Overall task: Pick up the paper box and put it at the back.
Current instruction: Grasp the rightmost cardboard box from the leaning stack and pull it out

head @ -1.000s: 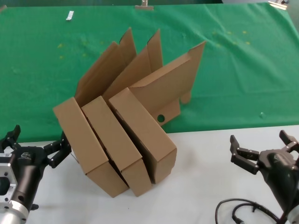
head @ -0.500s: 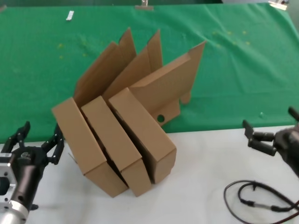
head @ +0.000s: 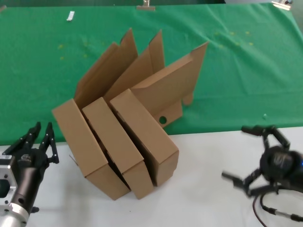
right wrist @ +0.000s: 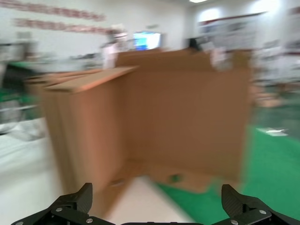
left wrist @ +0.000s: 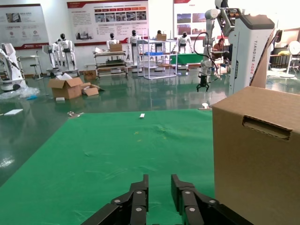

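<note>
The paper box (head: 150, 137) leans on the white tabletop's far edge as the rightmost of three brown boxes. Its tall lid (head: 173, 82) stands open over the green cloth at the back (head: 246, 71), and a small round hole (head: 163, 120) shows in it. My left gripper (head: 40, 137) sits just left of the boxes, open by a narrow gap and holding nothing (left wrist: 159, 187). On the right, my right gripper (head: 235, 152) is wide open and empty, facing the paper box (right wrist: 187, 112) from a distance.
Two identical brown boxes (head: 90, 146) (head: 118, 142) lean against the paper box's left side; the outer one fills one side of the left wrist view (left wrist: 258, 154). A black cable (head: 277, 213) lies under the right arm. A small white item (head: 71, 16) rests far back on the cloth.
The left gripper's fingers have drawn close together and turned upward. The right gripper has swung round and moved inward to face the boxes. The boxes have not moved.
</note>
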Motion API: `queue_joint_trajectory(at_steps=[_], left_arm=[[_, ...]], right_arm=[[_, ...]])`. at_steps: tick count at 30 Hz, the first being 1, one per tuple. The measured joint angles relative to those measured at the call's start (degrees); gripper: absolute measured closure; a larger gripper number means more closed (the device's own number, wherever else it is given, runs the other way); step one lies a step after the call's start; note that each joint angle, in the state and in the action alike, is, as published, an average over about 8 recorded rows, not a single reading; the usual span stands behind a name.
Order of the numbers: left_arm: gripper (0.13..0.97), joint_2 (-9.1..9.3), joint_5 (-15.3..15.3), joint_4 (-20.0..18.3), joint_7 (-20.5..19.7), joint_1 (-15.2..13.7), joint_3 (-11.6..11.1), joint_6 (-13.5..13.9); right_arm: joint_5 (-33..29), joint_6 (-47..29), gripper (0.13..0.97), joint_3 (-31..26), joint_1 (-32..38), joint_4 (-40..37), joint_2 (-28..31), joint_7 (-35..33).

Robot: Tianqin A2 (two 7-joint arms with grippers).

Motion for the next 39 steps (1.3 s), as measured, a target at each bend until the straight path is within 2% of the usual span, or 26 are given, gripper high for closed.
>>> queue_joint_trajectory(at_steps=[3,8,13,17,23,31,35,39], left_arm=[[0.806,0.0,0.0,0.0,0.0,0.0,0.0,0.0],[0.873,0.0,0.0,0.0,0.0,0.0,0.0,0.0],[0.917,0.0,0.0,0.0,0.0,0.0,0.0,0.0],[0.943,0.0,0.0,0.0,0.0,0.0,0.0,0.0],[0.95,0.0,0.0,0.0,0.0,0.0,0.0,0.0],[0.952,0.0,0.0,0.0,0.0,0.0,0.0,0.0],[0.952,0.0,0.0,0.0,0.0,0.0,0.0,0.0],[0.952,0.0,0.0,0.0,0.0,0.0,0.0,0.0]], right_arm=[[-2.3,-7.4,0.129,-5.2,5.2,-6.6,-0.2,-1.7],[-7.8,-17.1,0.132,-11.0,13.9,-19.2,-3.6,-5.4],[-11.2,-21.5,0.136,-15.5,20.7,-29.8,-8.2,-9.1],[-13.9,-22.8,0.161,-16.8,24.4,-35.5,-11.7,-11.2],[-18.7,-23.3,0.203,-16.4,28.3,-40.2,-15.4,-12.7],[-24.0,-23.1,0.334,-14.2,30.7,-42.4,-18.1,-13.1],[-26.2,-22.9,0.334,-13.0,31.2,-42.8,-19.0,-13.3],[-28.2,-22.6,0.432,-11.8,31.6,-42.9,-19.6,-13.6]])
